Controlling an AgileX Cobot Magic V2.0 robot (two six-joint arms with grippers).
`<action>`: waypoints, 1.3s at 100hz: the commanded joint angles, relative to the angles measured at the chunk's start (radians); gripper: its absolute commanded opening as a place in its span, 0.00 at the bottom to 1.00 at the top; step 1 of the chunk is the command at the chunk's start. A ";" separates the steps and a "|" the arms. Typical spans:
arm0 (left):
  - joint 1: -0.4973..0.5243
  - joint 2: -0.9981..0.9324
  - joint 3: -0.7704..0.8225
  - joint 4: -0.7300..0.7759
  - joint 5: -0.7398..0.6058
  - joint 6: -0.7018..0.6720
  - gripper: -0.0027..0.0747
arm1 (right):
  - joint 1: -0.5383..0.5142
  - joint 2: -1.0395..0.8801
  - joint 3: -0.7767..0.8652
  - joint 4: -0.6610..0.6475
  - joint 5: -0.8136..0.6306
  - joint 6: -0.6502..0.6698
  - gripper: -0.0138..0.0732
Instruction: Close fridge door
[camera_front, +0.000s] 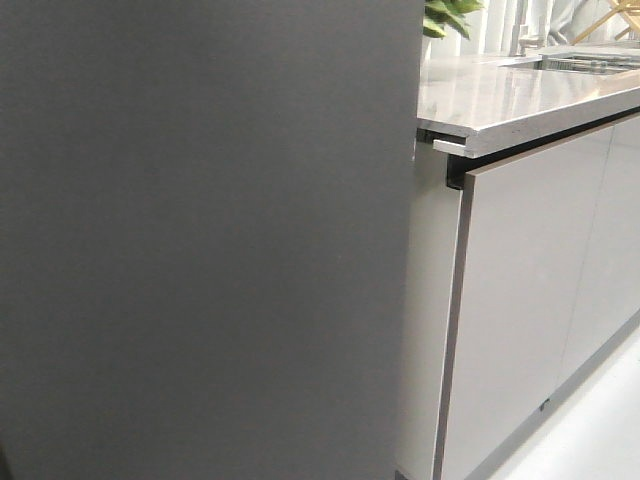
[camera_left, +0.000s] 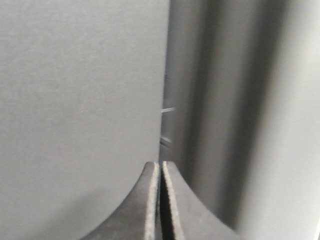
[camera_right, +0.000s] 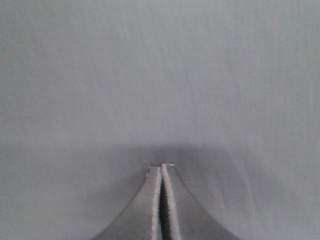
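The fridge door (camera_front: 200, 240) is a matte dark-grey panel that fills the left two thirds of the front view; its right edge stands next to the cabinets. No gripper shows in the front view. In the left wrist view my left gripper (camera_left: 160, 164) is shut and empty, its tips at the vertical edge of the dark-grey door (camera_left: 80, 100), with a shadowed gap beside it. In the right wrist view my right gripper (camera_right: 161, 167) is shut and empty, its tips right at the flat grey door face (camera_right: 160, 75). The door's inner lining and bins are hidden.
Pale grey glossy cabinet fronts (camera_front: 520, 300) run to the right of the door under a grey countertop (camera_front: 500, 95). A sink (camera_front: 590, 62) and a green plant (camera_front: 445, 15) are at the back. White floor (camera_front: 600, 430) lies at the lower right.
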 joint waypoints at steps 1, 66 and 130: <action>-0.005 0.019 0.028 -0.002 -0.077 -0.003 0.01 | -0.005 -0.018 -0.047 -0.002 -0.080 0.004 0.07; -0.005 0.019 0.028 -0.002 -0.077 -0.003 0.01 | -0.130 -0.172 0.130 -0.002 -0.131 0.004 0.07; -0.005 0.019 0.028 -0.002 -0.077 -0.003 0.01 | -0.455 -0.824 0.740 -0.023 -0.160 0.004 0.07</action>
